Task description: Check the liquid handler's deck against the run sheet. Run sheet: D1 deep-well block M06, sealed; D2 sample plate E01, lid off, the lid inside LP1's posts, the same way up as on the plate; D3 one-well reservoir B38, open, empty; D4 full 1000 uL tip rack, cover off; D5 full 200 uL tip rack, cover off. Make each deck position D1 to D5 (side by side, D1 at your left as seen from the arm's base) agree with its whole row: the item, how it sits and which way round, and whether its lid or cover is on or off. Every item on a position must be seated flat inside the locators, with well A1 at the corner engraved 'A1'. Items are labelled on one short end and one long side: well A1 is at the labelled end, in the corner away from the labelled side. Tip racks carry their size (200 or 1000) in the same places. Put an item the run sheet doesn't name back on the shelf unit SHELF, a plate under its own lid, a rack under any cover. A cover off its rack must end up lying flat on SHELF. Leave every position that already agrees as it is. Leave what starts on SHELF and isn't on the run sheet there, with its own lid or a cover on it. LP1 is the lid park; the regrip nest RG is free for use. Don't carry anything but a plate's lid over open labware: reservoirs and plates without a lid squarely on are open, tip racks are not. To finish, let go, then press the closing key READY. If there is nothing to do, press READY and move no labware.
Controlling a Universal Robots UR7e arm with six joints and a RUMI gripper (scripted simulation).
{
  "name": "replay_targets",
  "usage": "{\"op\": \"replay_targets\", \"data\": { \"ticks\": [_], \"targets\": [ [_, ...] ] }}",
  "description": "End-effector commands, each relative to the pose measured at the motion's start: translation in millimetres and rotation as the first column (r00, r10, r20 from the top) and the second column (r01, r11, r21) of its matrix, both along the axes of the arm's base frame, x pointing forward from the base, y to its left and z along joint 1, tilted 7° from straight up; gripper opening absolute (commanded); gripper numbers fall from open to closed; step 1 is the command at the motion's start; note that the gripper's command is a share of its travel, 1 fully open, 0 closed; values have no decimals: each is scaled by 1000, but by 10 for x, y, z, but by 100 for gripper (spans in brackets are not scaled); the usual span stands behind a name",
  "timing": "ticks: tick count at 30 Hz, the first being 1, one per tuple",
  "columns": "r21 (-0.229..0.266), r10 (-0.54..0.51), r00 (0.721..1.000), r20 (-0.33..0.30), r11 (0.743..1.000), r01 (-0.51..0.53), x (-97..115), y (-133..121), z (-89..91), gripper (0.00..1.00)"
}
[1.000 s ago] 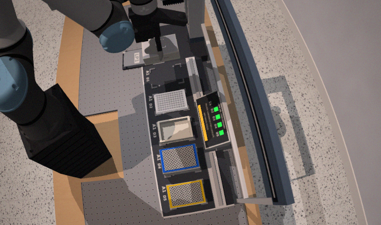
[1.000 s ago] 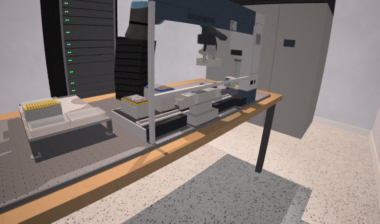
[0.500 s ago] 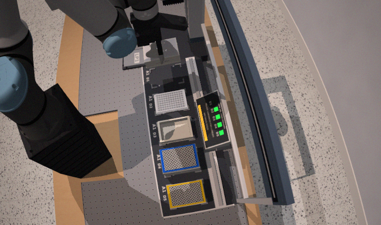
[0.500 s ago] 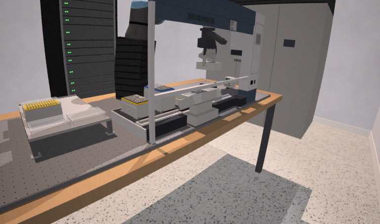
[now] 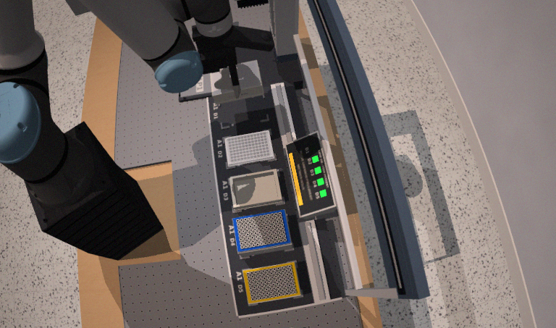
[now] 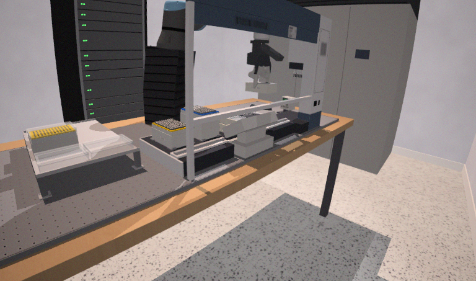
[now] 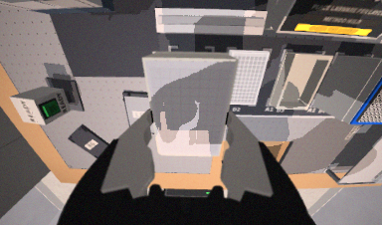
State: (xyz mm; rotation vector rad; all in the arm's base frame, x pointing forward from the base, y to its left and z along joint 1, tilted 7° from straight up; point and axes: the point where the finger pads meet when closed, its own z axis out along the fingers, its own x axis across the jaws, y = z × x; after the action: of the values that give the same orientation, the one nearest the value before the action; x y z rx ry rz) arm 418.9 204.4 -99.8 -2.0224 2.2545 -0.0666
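Deep-well block (image 7: pixel 189 98) above perforated bench (image 5: pixel 151 115)

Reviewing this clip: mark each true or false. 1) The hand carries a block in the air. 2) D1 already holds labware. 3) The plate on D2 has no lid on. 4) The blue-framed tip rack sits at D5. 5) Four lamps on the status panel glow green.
1) True: the hand is shut on a grey block, held above the deck.
2) False: D1 shows only its locators.
3) True: the open wells of the plate show.
4) False: the blue-framed rack is at D4; the yellow-framed rack is at D5.
5) True: the status panel shows four green lamps.
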Motion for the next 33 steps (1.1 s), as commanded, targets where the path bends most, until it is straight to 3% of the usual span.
{"op": "replay_targets", "data": {
  "ticks": [1,33],
  "targets": [
    [1,1,1000,3,1000,-1,13,11,-99,0],
    [1,1,1000,7,1000,-1,101,36,-554,0]
  ]
}}
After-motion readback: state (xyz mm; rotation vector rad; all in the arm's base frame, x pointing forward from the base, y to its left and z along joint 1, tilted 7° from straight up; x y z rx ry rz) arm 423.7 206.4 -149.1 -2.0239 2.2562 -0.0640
